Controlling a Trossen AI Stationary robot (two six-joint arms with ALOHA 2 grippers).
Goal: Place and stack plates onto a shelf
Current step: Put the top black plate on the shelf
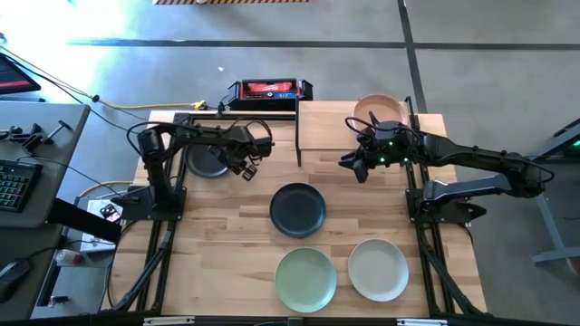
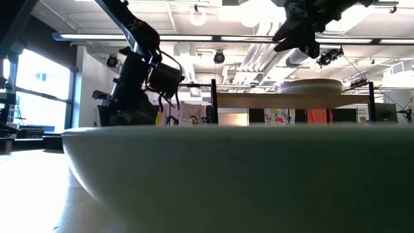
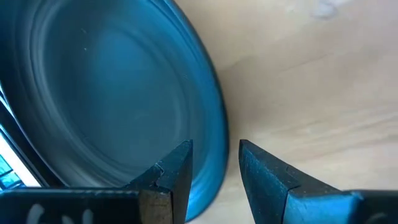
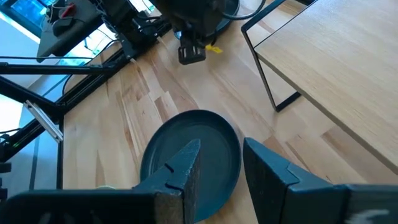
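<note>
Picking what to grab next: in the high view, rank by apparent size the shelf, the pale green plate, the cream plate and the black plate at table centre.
1. Shelf, clearly largest.
2. Pale green plate, cream plate and black plate: these look nearly alike, so I won't rank them.

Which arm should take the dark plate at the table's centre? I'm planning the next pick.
Probably the right: the right gripper hangs nearer the dark plate, jaws open. The left gripper hovers by another dark plate.
</note>
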